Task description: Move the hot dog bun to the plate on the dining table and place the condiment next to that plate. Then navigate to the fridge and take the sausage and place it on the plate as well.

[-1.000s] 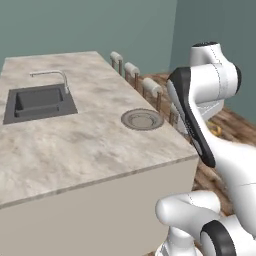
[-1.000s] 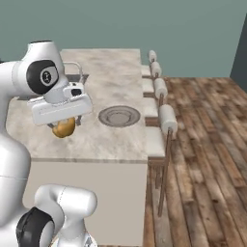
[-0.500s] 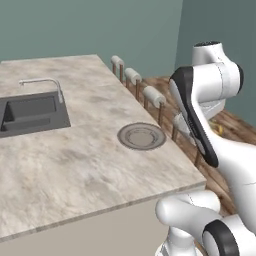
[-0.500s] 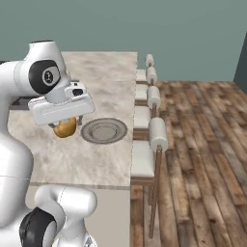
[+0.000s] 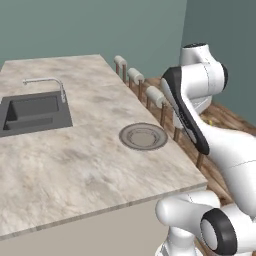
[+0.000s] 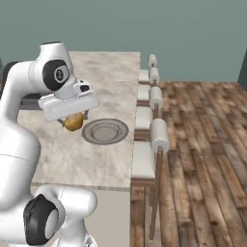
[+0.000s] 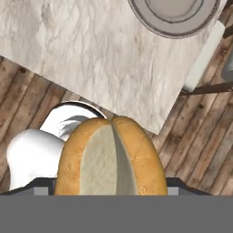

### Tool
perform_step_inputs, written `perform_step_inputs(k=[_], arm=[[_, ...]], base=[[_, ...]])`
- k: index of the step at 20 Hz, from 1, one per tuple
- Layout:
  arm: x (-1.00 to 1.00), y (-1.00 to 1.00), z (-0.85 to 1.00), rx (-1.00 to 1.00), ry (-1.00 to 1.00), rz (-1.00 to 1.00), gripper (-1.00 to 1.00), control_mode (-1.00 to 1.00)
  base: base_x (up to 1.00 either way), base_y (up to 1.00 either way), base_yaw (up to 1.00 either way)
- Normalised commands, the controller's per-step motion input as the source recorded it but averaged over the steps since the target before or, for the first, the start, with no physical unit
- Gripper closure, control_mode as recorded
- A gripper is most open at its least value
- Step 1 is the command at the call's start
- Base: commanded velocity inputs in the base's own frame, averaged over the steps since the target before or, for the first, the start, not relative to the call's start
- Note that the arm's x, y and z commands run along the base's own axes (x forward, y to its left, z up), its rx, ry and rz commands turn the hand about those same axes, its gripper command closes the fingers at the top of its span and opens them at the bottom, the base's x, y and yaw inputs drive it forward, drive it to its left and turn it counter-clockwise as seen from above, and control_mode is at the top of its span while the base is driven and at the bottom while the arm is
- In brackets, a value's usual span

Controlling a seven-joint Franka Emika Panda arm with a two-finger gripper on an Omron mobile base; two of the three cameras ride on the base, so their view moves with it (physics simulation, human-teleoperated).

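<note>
My gripper (image 6: 72,116) is shut on the hot dog bun (image 6: 74,123), a golden-tan roll hanging under the hand above the dining table (image 6: 72,157). In the hand view the bun (image 7: 111,157) fills the bottom, split face up, and sits between the fingertips. The light grey plate (image 6: 104,131) lies just right of the bun near the table's stool-side edge. The plate (image 5: 143,136) holds nothing, and its rim (image 7: 150,20) shows at the top of the hand view. The condiment, the fridge and the sausage are out of view.
A dark inset sink (image 5: 35,112) with a thin faucet (image 5: 50,82) sits at the table's far left. Several white-cushioned stools (image 6: 157,130) line the table's right edge over wooden floor (image 6: 202,144). The table's near corner (image 7: 154,129) lies under the hand.
The base has driven, so both base views shifted and the plate now sits closer and further left in the right base view. The bun stays in the gripper, which has moved a little.
</note>
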Motion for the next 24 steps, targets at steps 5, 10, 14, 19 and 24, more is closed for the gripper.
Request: perform_step_inputs(k=[5, 10, 14, 19, 24], arm=[[1.0, 0.03, -0.42, 0.01, 0.11, 0.27, 1.0, -1.0], [1.0, 0.08, -0.73, 0.06, 0.1, 0.2, 1.0, -1.0], [0.76, 0.25, -0.69, 0.04, 0.05, 0.05, 1.0, -1.0], [0.63, 0.34, -0.57, 0.03, 0.0, 0.08, 1.0, -1.0], [0.67, 0.08, -0.37, 0.02, -0.04, 0.12, 1.0, -1.0]], base=[[0.0, 0.0, 0.0], [0.0, 0.0, 0.0], [0.0, 0.0, 0.0], [0.0, 0.0, 0.0], [0.0, 0.0, 0.0]])
